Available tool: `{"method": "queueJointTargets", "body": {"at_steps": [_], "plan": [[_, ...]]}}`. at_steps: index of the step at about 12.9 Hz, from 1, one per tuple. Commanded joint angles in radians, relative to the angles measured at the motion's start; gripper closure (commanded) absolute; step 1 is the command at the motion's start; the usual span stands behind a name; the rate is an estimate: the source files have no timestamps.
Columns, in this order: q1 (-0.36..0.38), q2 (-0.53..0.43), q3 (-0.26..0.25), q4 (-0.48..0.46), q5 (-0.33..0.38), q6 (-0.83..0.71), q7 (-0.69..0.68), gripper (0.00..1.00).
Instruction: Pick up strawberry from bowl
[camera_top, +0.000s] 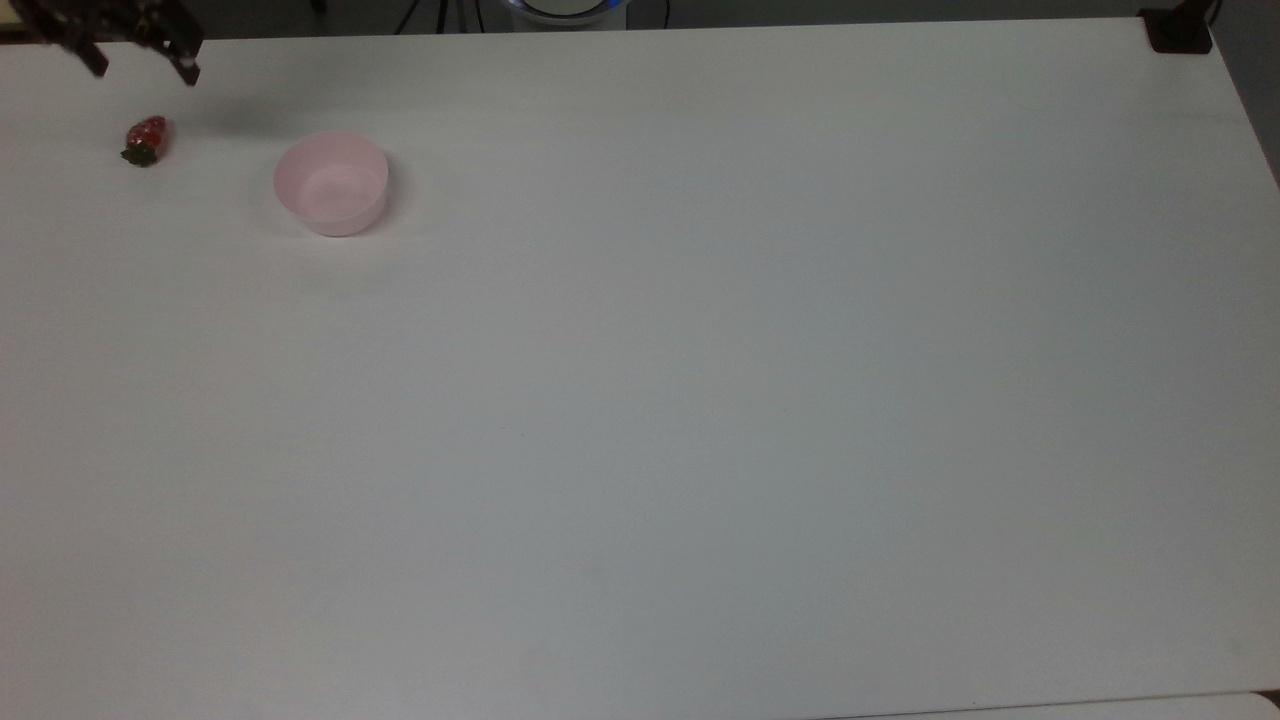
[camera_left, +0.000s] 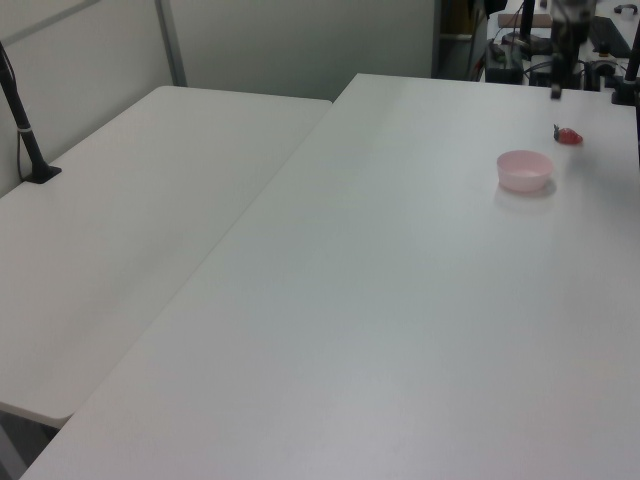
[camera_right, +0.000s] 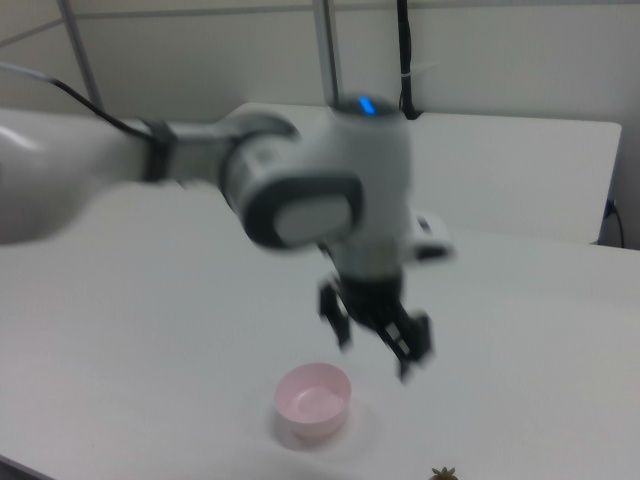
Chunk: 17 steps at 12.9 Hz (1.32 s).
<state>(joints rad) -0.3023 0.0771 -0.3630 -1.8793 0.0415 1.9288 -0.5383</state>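
Strawberry (camera_top: 146, 140) lies on the table (camera_top: 700, 400), outside the bowl (camera_top: 332, 184) (empty), just below the gripper (camera_top: 140, 58) in the top view; fingers spread, holding nothing.

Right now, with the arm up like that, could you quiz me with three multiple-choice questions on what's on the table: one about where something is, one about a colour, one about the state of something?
1. Where is the strawberry?
A. inside the bowl
B. on the table beside the bowl
C. between the gripper's fingers

2. What colour is the bowl?
A. pale pink
B. blue
C. green

3. How is the gripper?
A. shut on the strawberry
B. shut on the bowl's rim
C. open and holding nothing

Answers:
1. B: the strawberry lies on the white table, apart from the bowl on the top view's left.
2. A: its wall and plain inside are both pale pink.
3. C: the gripper is above the table with its fingers spread, nothing between them.
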Motion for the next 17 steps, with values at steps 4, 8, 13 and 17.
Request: {"method": "queueJointTargets", "body": {"at_steps": [4,8,13,17], "plan": [[0.149,-0.218,0.160,0.106,0.035,-0.310,0.486,0.00],[0.248,-0.204,0.202,0.105,0.020,-0.221,0.482,0.00],[0.307,-0.067,0.253,0.169,-0.015,-0.110,0.483,0.00],[0.344,-0.036,0.251,0.204,-0.005,-0.117,0.497,0.00]]}}
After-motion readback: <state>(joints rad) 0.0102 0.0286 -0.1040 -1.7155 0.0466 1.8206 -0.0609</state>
